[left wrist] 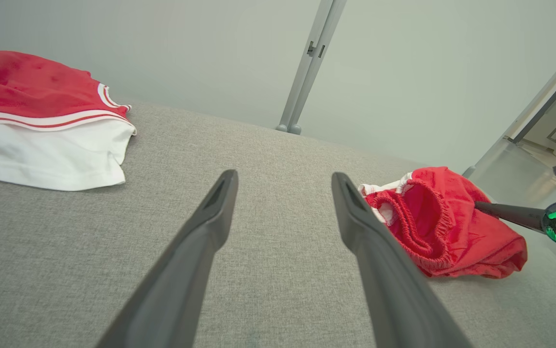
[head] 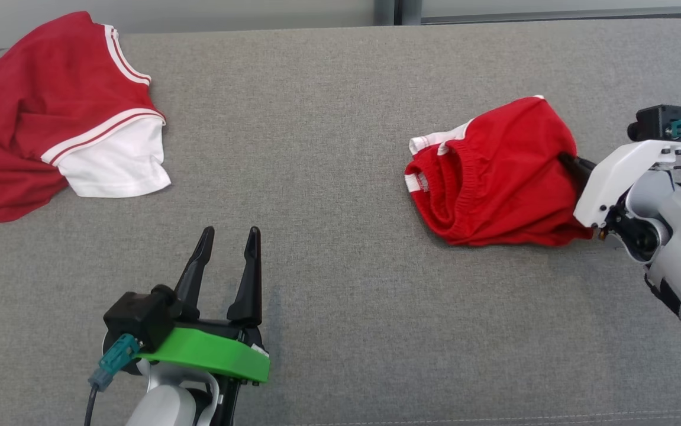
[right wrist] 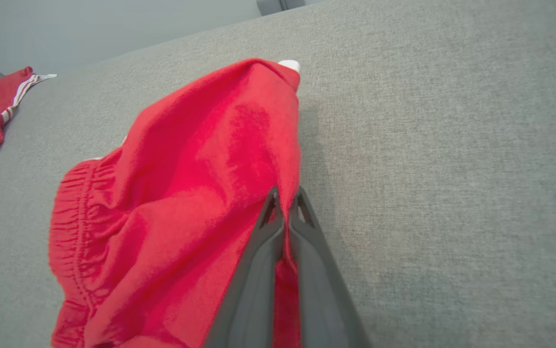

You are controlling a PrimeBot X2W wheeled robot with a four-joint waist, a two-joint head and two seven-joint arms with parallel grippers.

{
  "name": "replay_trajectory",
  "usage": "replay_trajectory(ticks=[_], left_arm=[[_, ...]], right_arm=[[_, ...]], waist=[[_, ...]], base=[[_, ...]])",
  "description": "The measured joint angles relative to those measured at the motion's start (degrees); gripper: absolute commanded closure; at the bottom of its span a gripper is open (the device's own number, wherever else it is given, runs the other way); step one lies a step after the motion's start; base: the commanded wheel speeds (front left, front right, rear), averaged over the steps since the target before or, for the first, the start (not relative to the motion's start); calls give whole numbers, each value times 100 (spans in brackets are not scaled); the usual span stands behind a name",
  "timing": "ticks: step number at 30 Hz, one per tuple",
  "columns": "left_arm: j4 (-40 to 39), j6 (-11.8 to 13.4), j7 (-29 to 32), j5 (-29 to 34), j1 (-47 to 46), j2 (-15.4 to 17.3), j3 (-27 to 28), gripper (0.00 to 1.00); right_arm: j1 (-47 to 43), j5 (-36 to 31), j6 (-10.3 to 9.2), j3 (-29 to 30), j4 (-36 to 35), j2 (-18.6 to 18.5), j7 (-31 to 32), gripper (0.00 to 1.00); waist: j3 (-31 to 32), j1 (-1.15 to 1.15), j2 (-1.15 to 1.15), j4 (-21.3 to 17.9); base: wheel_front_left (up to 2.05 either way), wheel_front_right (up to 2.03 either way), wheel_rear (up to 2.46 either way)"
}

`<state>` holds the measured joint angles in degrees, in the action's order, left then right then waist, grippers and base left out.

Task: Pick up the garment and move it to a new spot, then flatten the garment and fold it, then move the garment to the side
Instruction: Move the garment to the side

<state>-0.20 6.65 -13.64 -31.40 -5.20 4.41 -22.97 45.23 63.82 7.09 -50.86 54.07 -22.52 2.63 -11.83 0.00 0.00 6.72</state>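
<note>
The garment [head: 497,171] is a bunched pair of bright red shorts with an elastic waistband and white trim, lying at the right of the grey surface. It also appears as the garment [left wrist: 444,227] and the garment [right wrist: 186,203] in the wrist views. My right gripper [head: 566,160] reaches in from the right, and its two fingers are pinched together on a fold of red cloth at the shorts' right edge; the right gripper [right wrist: 285,203] shows cloth squeezed between the tips. My left gripper [head: 229,236] stands open at the lower left over bare fabric, as the left gripper [left wrist: 285,181] shows, well apart from the shorts.
A second piece of clothing, a darker red and white jersey [head: 50,112], lies crumpled at the far left corner. The grey upholstered surface [head: 316,177] stretches between the two pieces. A pale wall and a metal post [left wrist: 306,63] stand behind the back edge.
</note>
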Motion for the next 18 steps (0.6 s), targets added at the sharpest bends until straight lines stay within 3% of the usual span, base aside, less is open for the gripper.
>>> replay_trajectory(ticks=[18], left_arm=[[-694,1,202,357,-330,115,-101,0]], right_arm=[[1264,-454,2,11,190,-944,101,100]], waist=[[-759,0,0,-328]], base=[[0,0,0]])
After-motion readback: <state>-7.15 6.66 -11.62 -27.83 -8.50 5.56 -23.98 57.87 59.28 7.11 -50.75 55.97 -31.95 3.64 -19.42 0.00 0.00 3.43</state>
